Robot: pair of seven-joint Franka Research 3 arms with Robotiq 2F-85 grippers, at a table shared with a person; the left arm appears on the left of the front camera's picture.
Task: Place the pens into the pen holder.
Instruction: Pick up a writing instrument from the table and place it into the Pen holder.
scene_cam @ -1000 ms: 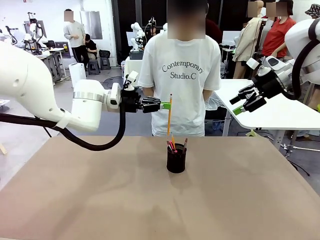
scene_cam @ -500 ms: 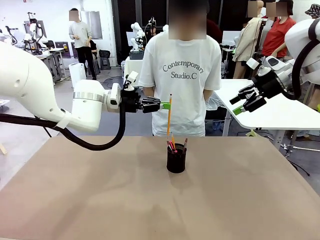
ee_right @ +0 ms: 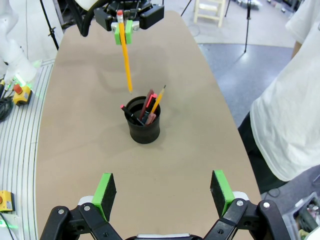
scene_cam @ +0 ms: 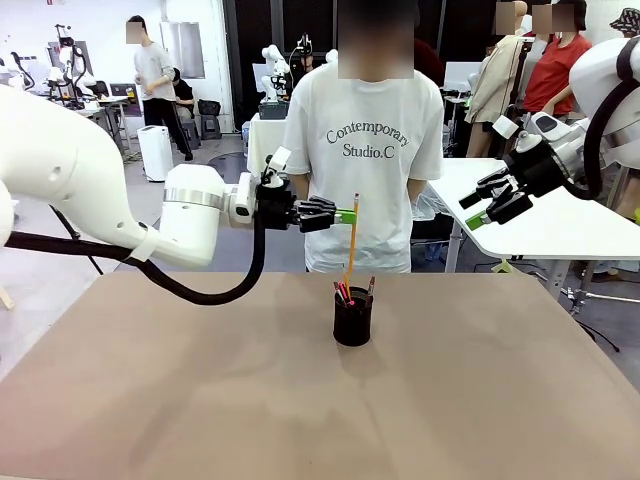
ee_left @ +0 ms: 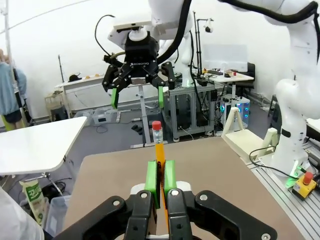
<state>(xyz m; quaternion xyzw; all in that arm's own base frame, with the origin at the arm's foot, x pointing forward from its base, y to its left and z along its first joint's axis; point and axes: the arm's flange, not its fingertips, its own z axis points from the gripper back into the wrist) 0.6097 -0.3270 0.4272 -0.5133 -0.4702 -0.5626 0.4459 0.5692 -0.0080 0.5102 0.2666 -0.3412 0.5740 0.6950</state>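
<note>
**Left arm held a pencil above the mesh cup**

Front view: the left gripper (scene_cam: 346, 214) was clamped on a yellow-orange pencil (scene_cam: 350, 243) near its top end. The pencil hung almost upright, its tip just above the rim of the pen holder (scene_cam: 352, 317), which stood on the brown table (scene_cam: 200, 400) near the middle. Several other pens (scene_cam: 345, 291) already stood inside the cup, their ends poking out over the rim. The right gripper (scene_cam: 484, 207) was raised well off to the right, its fingers spread and holding nothing. A person in a white T-shirt (scene_cam: 365, 150) stood at the far edge of the table behind the cup.

Left wrist view: the green pads (ee_left: 152, 182) were pressed against either side of the yellow-orange pencil, whose red eraser end (ee_left: 157, 125) stuck out beyond them. The right gripper (ee_left: 137, 95) faced the camera farther off, spread wide.

Right wrist view: the right gripper's own pads (ee_right: 105, 191) stood far apart. Beyond them the pen holder (ee_right: 144, 127) held the pens (ee_right: 151, 105), and the left gripper (ee_right: 125, 31) held the yellow-orange pencil (ee_right: 125, 57) with its tip just beside the cup's rim.
</note>
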